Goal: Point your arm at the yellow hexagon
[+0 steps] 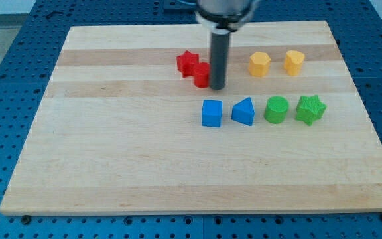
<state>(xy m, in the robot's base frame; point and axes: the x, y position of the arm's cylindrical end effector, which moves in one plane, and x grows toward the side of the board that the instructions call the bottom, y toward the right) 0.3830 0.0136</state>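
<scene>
Two yellow blocks sit at the view's upper right. The left one [259, 64] looks like the yellow hexagon, and the right one [294, 62] has a less clear shape. My tip [217, 87] stands on the board to the left of the yellow hexagon, with bare wood between them. It is right against a red block [201, 75] that the rod partly hides. A red star [188, 62] lies just left of that red block.
Below my tip lies a row: a blue cube [211, 113], a blue wedge-like block [243, 111], a green cylinder [276, 109] and a green star [310, 109]. The wooden board [111, 146] rests on a blue perforated table.
</scene>
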